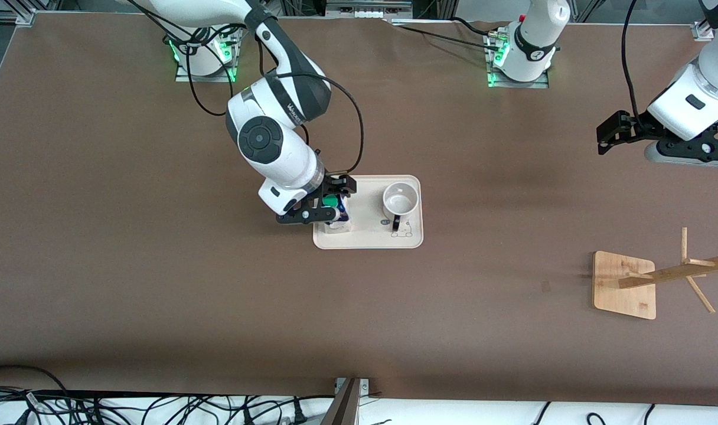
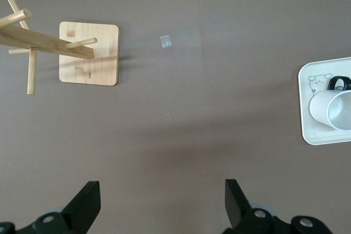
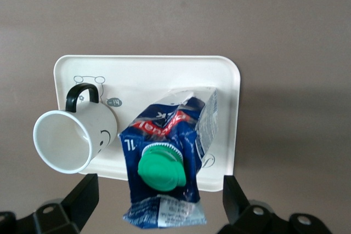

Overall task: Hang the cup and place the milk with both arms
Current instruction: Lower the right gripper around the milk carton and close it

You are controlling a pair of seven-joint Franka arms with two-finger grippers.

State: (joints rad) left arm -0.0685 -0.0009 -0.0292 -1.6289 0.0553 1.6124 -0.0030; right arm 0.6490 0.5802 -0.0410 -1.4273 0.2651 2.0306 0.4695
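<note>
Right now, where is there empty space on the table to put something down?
The brown table is bare between the white tray and the wooden rack. The tray is crowded: the cup and milk stand there, with the right gripper open around the milk. The left gripper waits open above the table.

A robotics lab — bolted arm bases, loose cables, aluminium framing.

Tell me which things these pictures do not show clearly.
- Milk: front view, mostly hidden under the right gripper; grasp unclear.
- Wooden rack: front view and left wrist view, pegs cut off by the edge.
- Left gripper: left wrist view, fingertips cut off.
</note>
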